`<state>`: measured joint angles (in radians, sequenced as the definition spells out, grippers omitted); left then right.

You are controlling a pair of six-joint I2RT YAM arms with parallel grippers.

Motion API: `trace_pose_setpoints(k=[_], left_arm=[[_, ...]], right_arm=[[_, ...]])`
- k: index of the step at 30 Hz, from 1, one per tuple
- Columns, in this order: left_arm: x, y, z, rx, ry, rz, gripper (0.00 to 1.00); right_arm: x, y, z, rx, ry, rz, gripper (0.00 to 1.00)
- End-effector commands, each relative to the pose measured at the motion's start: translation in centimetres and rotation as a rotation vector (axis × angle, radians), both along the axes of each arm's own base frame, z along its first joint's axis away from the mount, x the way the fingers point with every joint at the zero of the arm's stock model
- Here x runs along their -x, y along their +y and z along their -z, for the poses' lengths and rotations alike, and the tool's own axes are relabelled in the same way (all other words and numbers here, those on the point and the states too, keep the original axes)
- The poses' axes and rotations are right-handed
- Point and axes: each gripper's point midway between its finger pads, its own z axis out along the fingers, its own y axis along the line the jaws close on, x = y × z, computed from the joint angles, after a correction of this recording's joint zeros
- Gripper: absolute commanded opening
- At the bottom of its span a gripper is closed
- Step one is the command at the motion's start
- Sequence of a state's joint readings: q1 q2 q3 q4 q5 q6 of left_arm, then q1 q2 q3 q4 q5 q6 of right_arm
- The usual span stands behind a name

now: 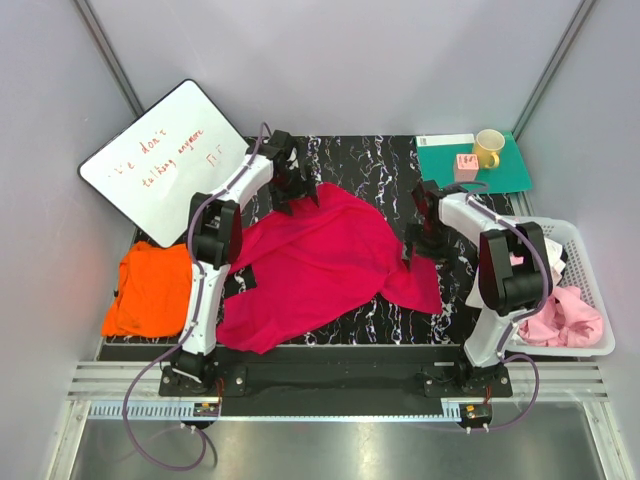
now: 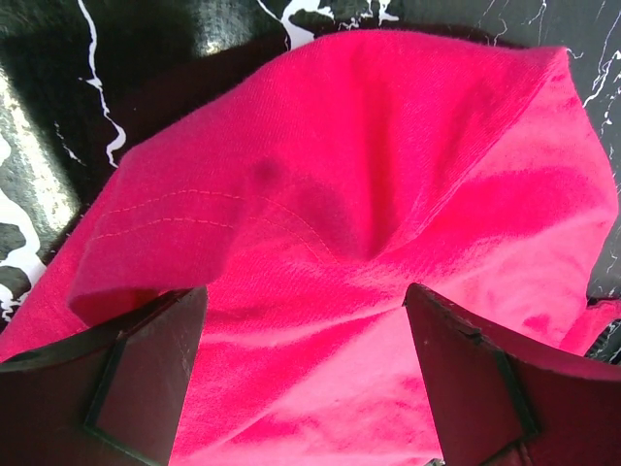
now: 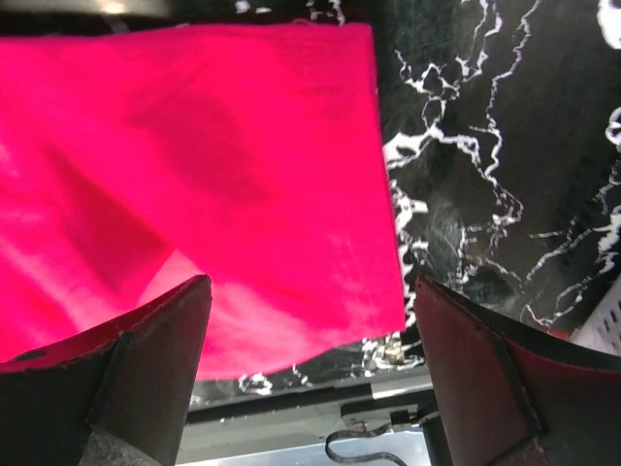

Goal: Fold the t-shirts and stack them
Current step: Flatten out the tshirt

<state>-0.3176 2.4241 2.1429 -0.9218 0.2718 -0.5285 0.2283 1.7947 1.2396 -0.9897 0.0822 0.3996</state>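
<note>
At the right edge of the table (image 1: 370, 165) stands a white basket (image 1: 586, 254). In its near end lies a crumpled pale pink shirt (image 1: 566, 318), and farther back some white cloth (image 1: 553, 257) that I take for another shirt, though my right arm hides part of it. At the far right corner a yellow mug (image 1: 488, 148) stands upright on a green mat (image 1: 440, 166), with a small pink block (image 1: 465, 167) just beside it; I cannot see what is in the mug. The big magenta shirt (image 1: 320, 262) lies rumpled across the middle of the table, and the orange shirt (image 1: 150, 290) lies folded flat at the left edge. My left gripper (image 1: 292, 190) is at the far end of the magenta shirt, jaws spread wide and clasping nothing; in my left wrist view the cloth (image 2: 388, 194) rises in a fold between my fingers (image 2: 155, 379) without being pinched. My right gripper (image 1: 425, 245) is above the shirt's right side, jaws also wide apart and grasping nothing. Below it the shirt's straight hem (image 3: 383, 175) ends in a corner, with one finger (image 3: 146, 379) over the cloth and the other over bare tabletop.
</note>
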Motion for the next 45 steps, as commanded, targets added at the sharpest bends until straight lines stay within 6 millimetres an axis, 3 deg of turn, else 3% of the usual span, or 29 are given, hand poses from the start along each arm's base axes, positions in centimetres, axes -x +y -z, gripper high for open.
trace_pose_setpoints(k=[1,5,10,17,22,24,25,28,35,45], left_arm=[[-1.8,-0.1,-2.2,0.015,-0.085,-0.012,0.89],[-1.6,0.0,-2.3,0.012,-0.086,-0.004,0.88],[-1.4,0.1,-2.5,0.007,-0.091,0.001,0.88],[-1.0,0.6,-2.7,-0.012,-0.095,0.011,0.88],[-0.6,0.7,-2.4,-0.014,-0.084,0.017,0.88],[-0.5,0.7,-2.3,-0.018,-0.082,0.022,0.88],[-0.5,0.8,-2.1,-0.023,-0.081,0.023,0.88],[-0.3,0.9,-1.9,-0.028,-0.076,0.027,0.88],[-0.4,0.9,-2.0,-0.027,-0.083,0.038,0.89],[-0.5,0.9,-2.6,-0.023,-0.096,0.039,0.89]], right_arm=[[-0.7,-1.0,2.5,0.056,-0.01,0.045,0.92],[-0.8,-1.3,4.8,0.057,0.016,0.061,0.9],[-2.0,-1.4,5.9,0.046,0.017,0.068,0.84],[-2.9,-1.8,2.7,-0.024,-0.067,0.087,0.84],[-3.2,-2.9,2.1,-0.175,-0.088,0.2,0.84],[-3.5,-2.2,0.8,-0.248,-0.132,0.206,0.84],[-3.8,-3.0,0.1,-0.266,-0.166,0.227,0.84],[-4.1,-2.9,-0.4,-0.288,-0.189,0.215,0.84],[-5.0,-2.6,1.7,-0.34,-0.135,0.245,0.82],[-7.4,-2.8,3.9,-0.327,-0.09,0.282,0.65]])
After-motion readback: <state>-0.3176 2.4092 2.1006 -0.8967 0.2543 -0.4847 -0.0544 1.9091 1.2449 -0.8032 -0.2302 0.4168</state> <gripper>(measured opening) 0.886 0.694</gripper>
